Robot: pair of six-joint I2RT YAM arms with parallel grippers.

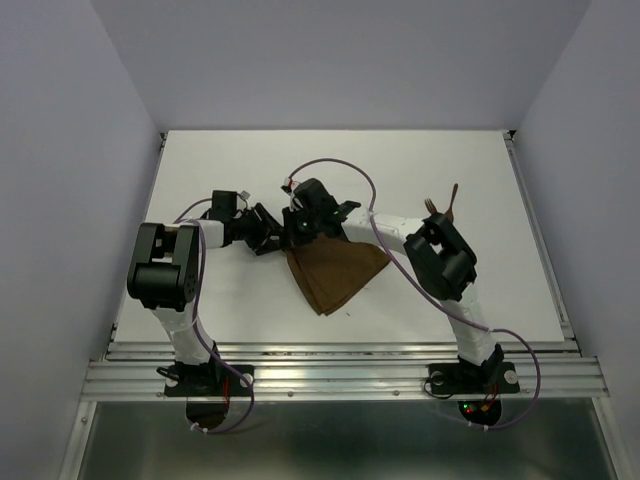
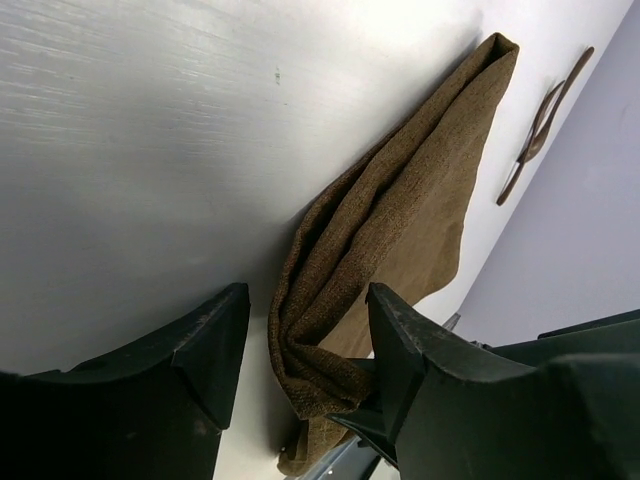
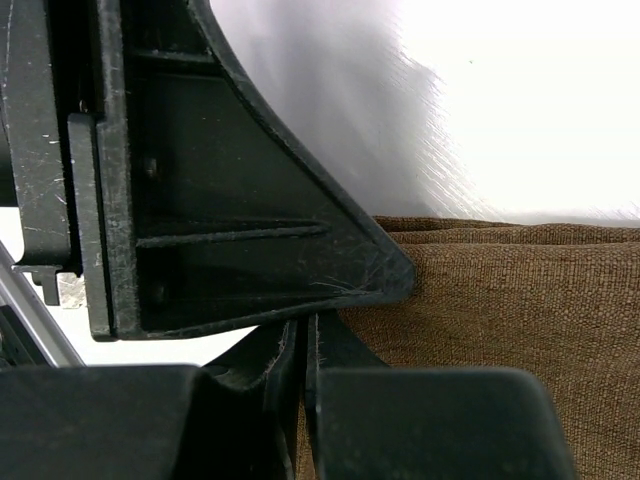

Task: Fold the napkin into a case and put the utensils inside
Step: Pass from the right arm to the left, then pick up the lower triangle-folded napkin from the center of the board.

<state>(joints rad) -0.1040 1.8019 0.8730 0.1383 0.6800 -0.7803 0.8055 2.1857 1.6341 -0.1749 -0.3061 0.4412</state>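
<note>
- While the right gripper pinches the napkin's far corner tight,
- left gripper stands open, straddling that corner;
- utensils lie by the table's right edge.

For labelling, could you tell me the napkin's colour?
Plain dark brown napkin, clearest in the left wrist view.

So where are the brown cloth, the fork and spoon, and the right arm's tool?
napkin (image 1: 335, 272), top view, middle of the folded cloth.
utensils (image 2: 540, 128), left wrist view, on their handles.
right tool (image 1: 296, 236), top view, between its fingertips at the napkin's far corner.
</note>
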